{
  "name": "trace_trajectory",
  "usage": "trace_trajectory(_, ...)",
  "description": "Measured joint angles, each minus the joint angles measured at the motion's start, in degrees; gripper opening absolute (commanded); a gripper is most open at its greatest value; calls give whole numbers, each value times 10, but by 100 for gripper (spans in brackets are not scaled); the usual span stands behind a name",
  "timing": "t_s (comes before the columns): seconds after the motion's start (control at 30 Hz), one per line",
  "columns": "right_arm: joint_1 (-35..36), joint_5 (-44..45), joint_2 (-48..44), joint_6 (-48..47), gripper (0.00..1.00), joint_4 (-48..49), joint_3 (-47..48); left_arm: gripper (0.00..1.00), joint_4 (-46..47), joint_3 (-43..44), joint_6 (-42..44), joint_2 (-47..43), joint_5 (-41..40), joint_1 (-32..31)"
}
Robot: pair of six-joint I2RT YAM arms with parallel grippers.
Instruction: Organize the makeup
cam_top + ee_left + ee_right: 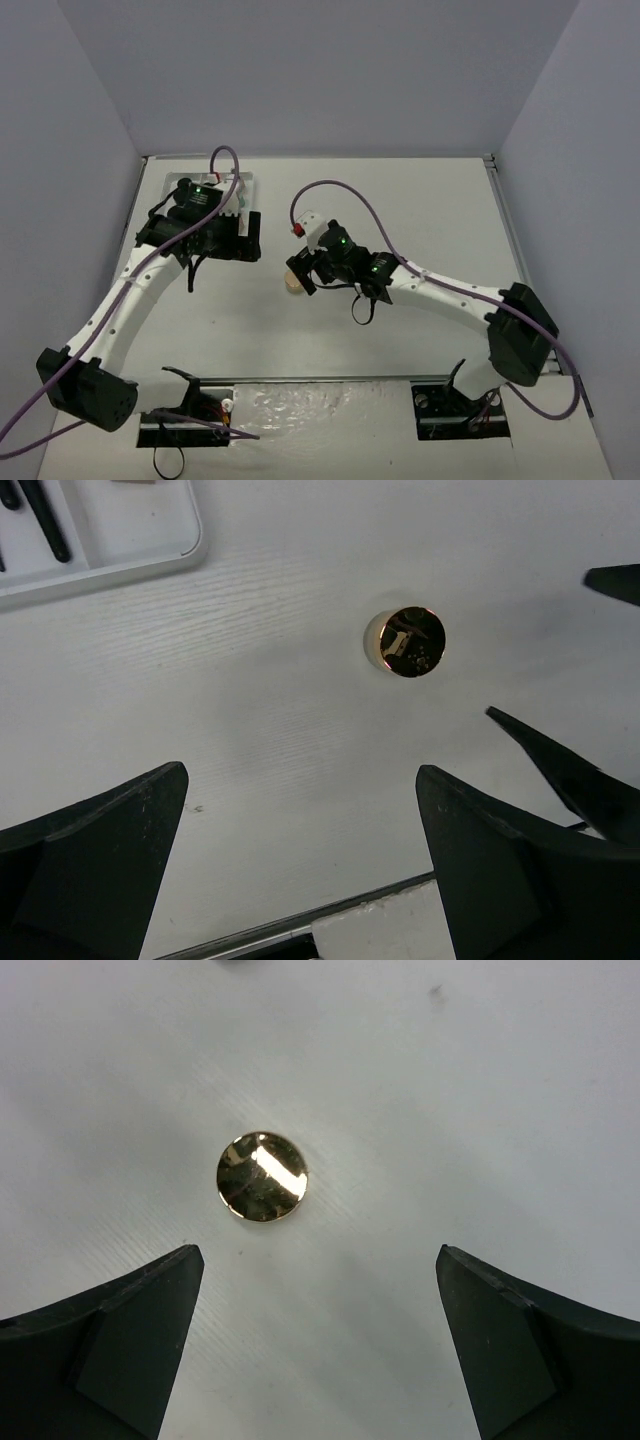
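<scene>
1. Makeup still loose on the table (pixel 400 200): one round tan compact (pixel 293 283), lying flat near the middle of the surface, well apart from the white tray (pixel 247 186) at the far left.
2. Seen from the right wrist, the compact (pixel 262 1176) shows a shiny gold top that mirrors the light. Bare white table lies all round it and nothing touches it.
3. The right gripper (pixel 320 1252) hangs over the compact with its two dark fingers spread wide. The compact sits ahead of the fingertips, a little nearer the left one, and neither finger touches it.
4. In the overhead view the right gripper (pixel 303 270) is just beside the compact, on its far-right side.
5. The left gripper (pixel 302 772) is also spread wide, with only bare table between its fingers. It holds nothing.
6. From the left wrist, the compact (pixel 405 642) lies ahead and to the right, its pale side wall showing under the gold top.
7. A corner of the tray (pixel 150 565) shows at the upper left of that view, with thin black pencils (pixel 45 525) lying inside one compartment.
8. In the overhead view the left arm reaches over the tray and hides most of it, so the rest of its contents cannot be told.
</scene>
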Motion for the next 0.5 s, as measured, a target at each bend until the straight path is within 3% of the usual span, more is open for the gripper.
trace_trajectory(0.33, -39, 167, -321, 75, 100, -31, -147, 97, 57, 0, -18, 126, -36, -109)
trace_trajectory(0.5, -69, 214, -411, 109, 100, -55, -170, 97, 76, 8, -24, 202, -49, -160)
